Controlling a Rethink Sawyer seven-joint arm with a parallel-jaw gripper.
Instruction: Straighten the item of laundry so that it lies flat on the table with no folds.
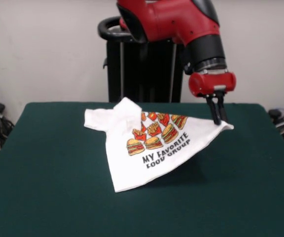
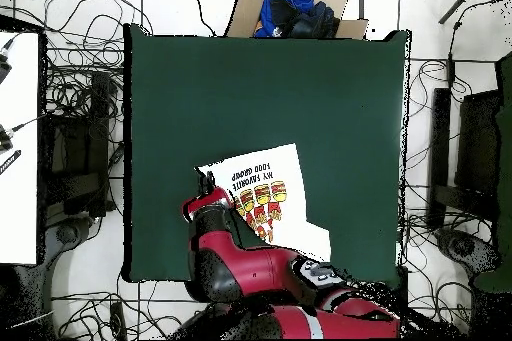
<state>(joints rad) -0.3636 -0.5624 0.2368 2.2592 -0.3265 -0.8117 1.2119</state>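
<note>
Your pincer [image 1: 220,120] is clamped on a corner of the T-shirt [image 1: 149,148], lifting it off the worktop [image 1: 58,187] about midway between the front and back edges. Draw that corner outward, low and slow, so the bunched sleeve end unfolds.

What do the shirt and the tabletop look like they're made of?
T-shirt: looks like thin, soft knit fabric, likely cotton; it drapes and sags where the gripper lifts its corner. The print looks flat, matte ink. Table: dark green, dull, felt-like covering with no shine.
</note>
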